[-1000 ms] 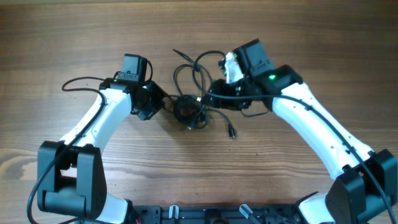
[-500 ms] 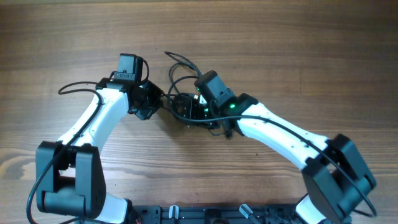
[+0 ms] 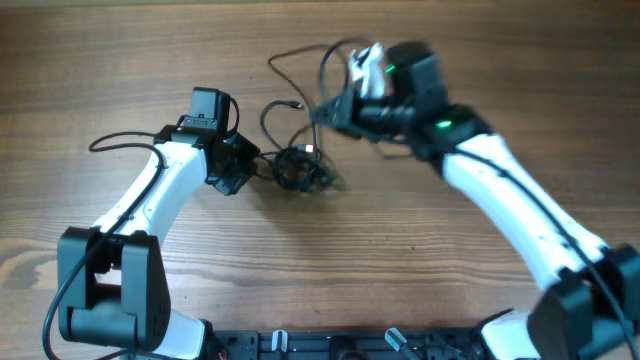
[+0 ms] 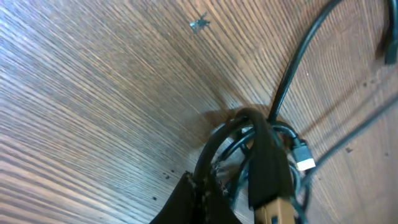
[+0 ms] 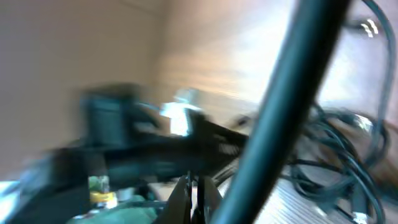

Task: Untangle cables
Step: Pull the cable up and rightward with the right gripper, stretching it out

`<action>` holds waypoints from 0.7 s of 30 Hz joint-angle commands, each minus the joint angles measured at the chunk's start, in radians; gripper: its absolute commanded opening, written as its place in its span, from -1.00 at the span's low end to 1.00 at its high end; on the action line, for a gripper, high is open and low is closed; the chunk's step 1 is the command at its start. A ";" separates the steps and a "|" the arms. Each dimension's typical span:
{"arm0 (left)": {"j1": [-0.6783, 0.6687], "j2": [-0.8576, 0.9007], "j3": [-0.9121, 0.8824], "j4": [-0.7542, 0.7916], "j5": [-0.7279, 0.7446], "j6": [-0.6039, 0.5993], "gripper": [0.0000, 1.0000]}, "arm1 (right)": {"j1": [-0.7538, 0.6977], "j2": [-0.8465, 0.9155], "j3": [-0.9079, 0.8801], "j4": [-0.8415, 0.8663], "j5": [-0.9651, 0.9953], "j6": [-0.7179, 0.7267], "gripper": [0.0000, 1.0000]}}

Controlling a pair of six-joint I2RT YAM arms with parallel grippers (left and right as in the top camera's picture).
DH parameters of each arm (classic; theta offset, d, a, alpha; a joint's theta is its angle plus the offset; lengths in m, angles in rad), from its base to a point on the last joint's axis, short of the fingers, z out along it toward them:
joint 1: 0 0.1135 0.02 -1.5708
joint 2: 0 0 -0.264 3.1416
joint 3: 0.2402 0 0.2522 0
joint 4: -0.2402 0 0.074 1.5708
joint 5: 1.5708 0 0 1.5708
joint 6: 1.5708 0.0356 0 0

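Note:
The cables are thin black cords. A tight knot (image 3: pixel 298 170) of them lies at table centre, with loose loops (image 3: pixel 272 122) trailing toward the back. My left gripper (image 3: pixel 250 168) sits at the knot's left side, shut on a cord that arches up from its fingertips (image 4: pixel 202 196) into the knot (image 4: pixel 261 140). A silver plug (image 4: pixel 305 163) pokes out of the knot. My right gripper (image 3: pixel 325 112), blurred, is raised behind and right of the knot. Its jaws (image 5: pixel 194 196) are shut on a cord, and more cords (image 5: pixel 339 158) hang to the right.
The wooden table (image 3: pixel 450 300) runs in all directions. Both arm bases stand at the front edge (image 3: pixel 320 345). The left arm's own thicker cable (image 3: pixel 120 138) loops out to the left. A blurred thick cable (image 5: pixel 280 106) crosses the right wrist view.
The right gripper went into the knot, shut, and swung up and back to the right, dragging cords with it. The knot shrank; the plug lying in front is gone. The left gripper stayed shut.

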 commanded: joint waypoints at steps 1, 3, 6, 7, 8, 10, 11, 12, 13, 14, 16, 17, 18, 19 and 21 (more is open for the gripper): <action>0.006 0.006 -0.004 -0.011 -0.052 0.086 -0.92 | -0.103 -0.063 0.039 0.075 -0.244 0.083 -0.92; 0.006 0.006 -0.004 -0.018 -0.062 0.092 -0.92 | -0.170 -0.066 0.039 0.118 -0.330 0.139 -0.91; 0.006 0.006 -0.005 -0.022 -0.072 0.092 -0.92 | -0.266 -0.065 0.038 0.138 -0.387 0.168 -0.91; 0.006 0.006 -0.005 -0.022 -0.071 0.092 -0.92 | -0.288 -0.065 0.038 0.143 -0.396 0.169 -0.91; 0.006 0.006 -0.005 -0.022 -0.071 0.092 -0.92 | -0.311 -0.065 0.038 0.142 -0.396 0.167 -0.91; 0.006 0.006 -0.005 -0.022 -0.071 0.092 -0.92 | -0.331 -0.065 0.038 0.143 -0.390 0.155 -0.91; 0.006 0.006 -0.005 -0.022 -0.071 0.092 -0.92 | -0.330 -0.063 0.038 0.142 -0.386 0.135 -0.91; 0.006 0.006 -0.005 -0.023 -0.071 0.092 -0.92 | -0.330 -0.063 0.038 0.137 -0.383 0.108 -0.91; 0.006 0.006 -0.005 -0.023 -0.071 0.092 -0.92 | -0.330 -0.063 0.038 0.117 -0.360 0.084 -0.91; 0.006 0.006 -0.005 -0.023 -0.071 0.092 -0.92 | -0.333 -0.063 0.038 0.086 -0.320 0.054 -0.91; 0.006 0.006 -0.005 -0.027 -0.070 0.099 -0.92 | -0.339 -0.063 0.038 0.010 -0.214 -0.010 -0.91; 0.006 0.006 -0.005 -0.029 -0.069 0.118 -0.92 | -0.339 -0.063 0.038 -0.061 -0.099 -0.058 -0.91; 0.006 0.006 -0.005 -0.033 -0.070 0.135 -0.92 | -0.338 -0.063 0.038 -0.107 -0.024 -0.084 -0.91; 0.006 0.006 -0.005 -0.034 -0.070 0.146 -0.92 | -0.338 -0.063 0.038 -0.161 0.076 -0.118 -0.91; 0.006 0.006 -0.005 -0.033 -0.070 0.167 -0.92 | -0.338 -0.063 0.038 -0.267 0.279 -0.162 -0.91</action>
